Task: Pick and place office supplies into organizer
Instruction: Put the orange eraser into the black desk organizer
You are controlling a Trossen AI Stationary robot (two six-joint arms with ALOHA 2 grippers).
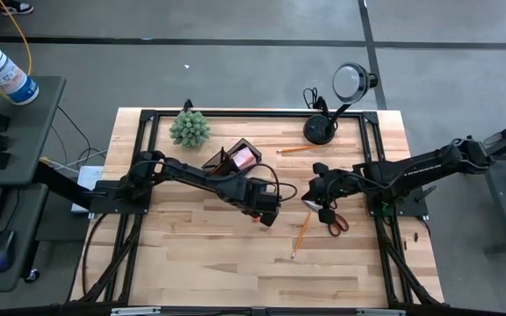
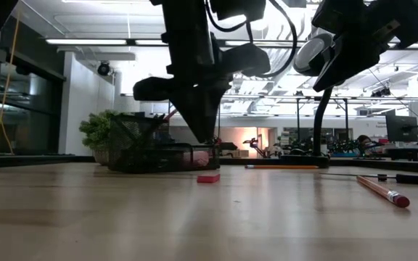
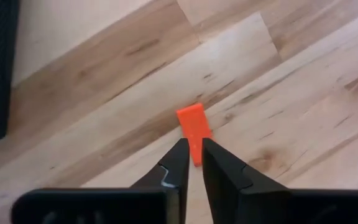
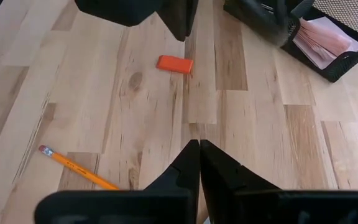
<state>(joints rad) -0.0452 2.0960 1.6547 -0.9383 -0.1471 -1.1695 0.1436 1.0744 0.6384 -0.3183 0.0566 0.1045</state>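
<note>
1. The small red-orange block (image 3: 193, 127) is being shown lying flat on the bare wood near the middle of the table (image 1: 191, 263), touching nothing else.
2. The left gripper (image 3: 193, 146) is being held directly above the block. Its fingers are drawn almost together with only a thin slit between them, and nothing is being clamped; the low view shows the block down on the wood below the tips.
3. The block's long axis is being seen in line with that slit, so its narrow width is judged to be what the fingers would close across once they are spread and lowered.
4. The organizer (image 1: 231, 160) is being seen farther off, toward the table's far edge on the left arm's side, so the left arm is judged the nearer for this carry.
5. The right gripper (image 4: 199, 144) is being held closed and empty just right of the table's middle, well apart from the block.
</note>
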